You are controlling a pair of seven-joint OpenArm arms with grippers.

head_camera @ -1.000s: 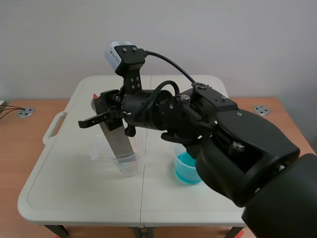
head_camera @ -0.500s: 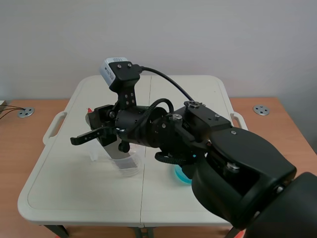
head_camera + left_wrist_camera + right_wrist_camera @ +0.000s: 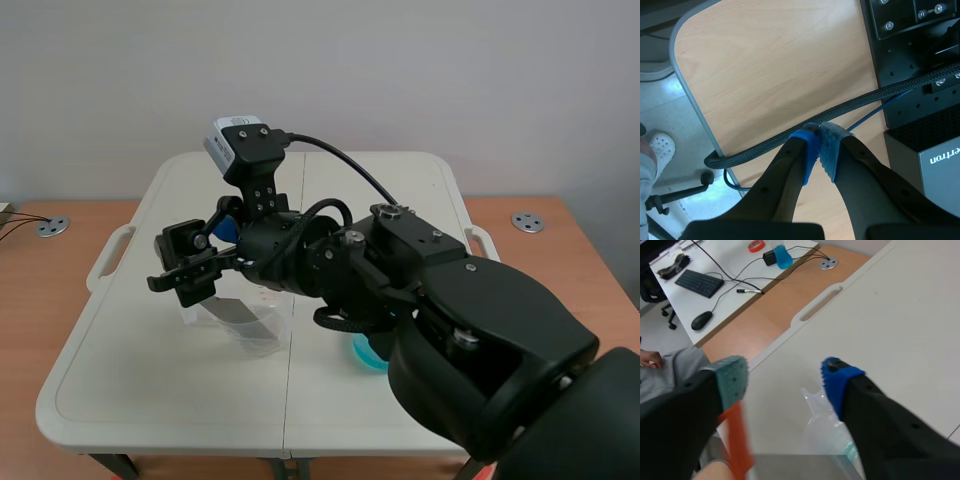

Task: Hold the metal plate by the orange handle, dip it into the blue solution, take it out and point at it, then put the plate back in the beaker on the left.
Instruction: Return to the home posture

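In the scene view my right arm reaches across from the right, and its gripper (image 3: 195, 255) hangs over the clear beaker on the left (image 3: 258, 335). The metal plate (image 3: 235, 312) leans inside that beaker. In the right wrist view the right gripper (image 3: 785, 375) is open. The orange handle (image 3: 737, 440) stands blurred beside one finger and nothing is pressed between the pads. The plate's grey top (image 3: 800, 467) and the beaker's spout (image 3: 822, 425) lie under the gripper. The beaker of blue solution (image 3: 368, 357) is mostly hidden behind my arm. My left gripper (image 3: 819, 142) is shut on nothing, away from the table.
The white folding table (image 3: 150, 400) has bare surface in front of and left of the beakers. Under the left gripper are a wooden top (image 3: 770, 75), a black braided cable (image 3: 790, 137) and black equipment (image 3: 920, 60). A side desk with a keyboard (image 3: 700, 284) lies beyond the table.
My right arm lowered the plate into the left beaker, then its fingers spread apart and let go of the orange handle. The left gripper stayed shut.
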